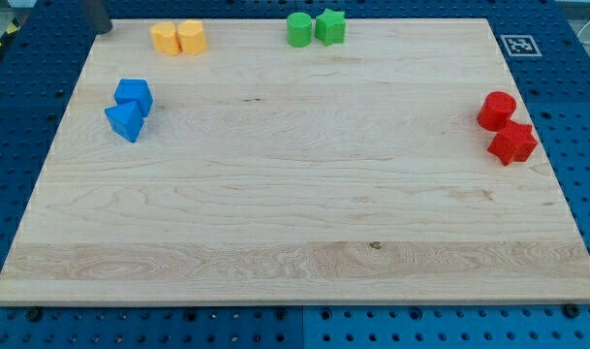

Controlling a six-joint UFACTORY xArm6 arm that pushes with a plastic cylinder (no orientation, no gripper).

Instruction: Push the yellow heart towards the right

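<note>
Two yellow blocks touch each other near the view's top left. The left one (165, 39) looks like the yellow heart. The right one (192, 37) looks like a pentagon. The shapes are small and hard to be sure of. My dark rod enters at the view's top left corner. My tip (102, 31) rests at the board's top left corner, left of the yellow heart with a gap of about one block's width.
A green round block (298, 29) and a green star (330, 26) sit at the top middle. A blue cube (135, 95) and a blue triangle (125, 121) sit at the left. A red round block (496, 110) and a red star (512, 143) sit at the right edge of the wooden board (295, 213).
</note>
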